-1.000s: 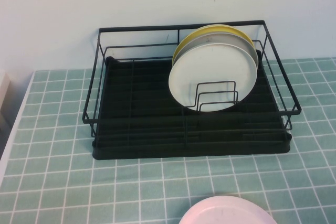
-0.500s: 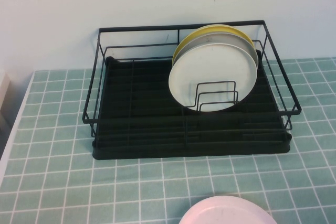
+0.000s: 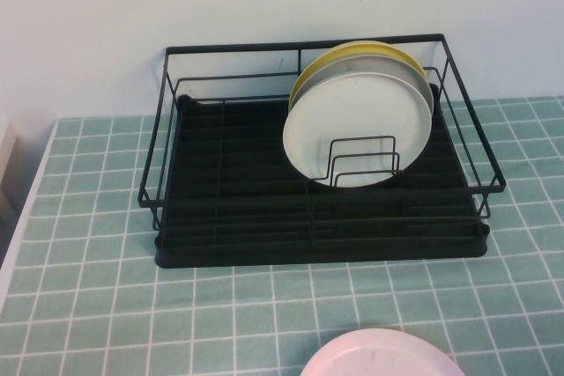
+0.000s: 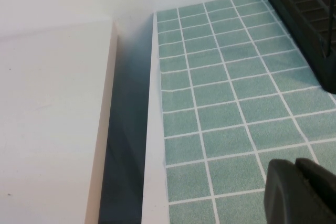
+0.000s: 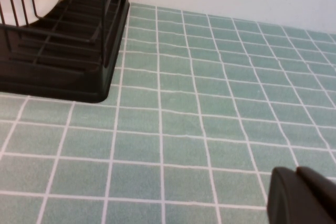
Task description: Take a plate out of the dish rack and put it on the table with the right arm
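At the back of the table (image 3: 106, 305), against the pale wall, the dish rack (image 3: 317, 165) stands with its long side running left to right. In its right half three plates stand on edge, leaning back: a white-grey plate (image 3: 357, 129) in front, propped behind the upright wire dividers (image 3: 366, 163), and a grey plate just behind it, and a yellow plate behind that. The left half of the rack holds nothing but its black tray.

The pink plate (image 3: 381, 354) lies flat on the tiles at the near edge of the high view, well apart from the rack and cut off by the frame, its face up; being round, it shows no long axis.

The left gripper (image 4: 300, 192) hovers over the tiles near the table's left edge, beside a white ledge (image 4: 52, 119). The right gripper (image 5: 299, 198) hovers over bare tiles to the right of the rack. Only a dark corner of each shows, so whether their fingers are open or closed cannot be told; nothing is seen in either.
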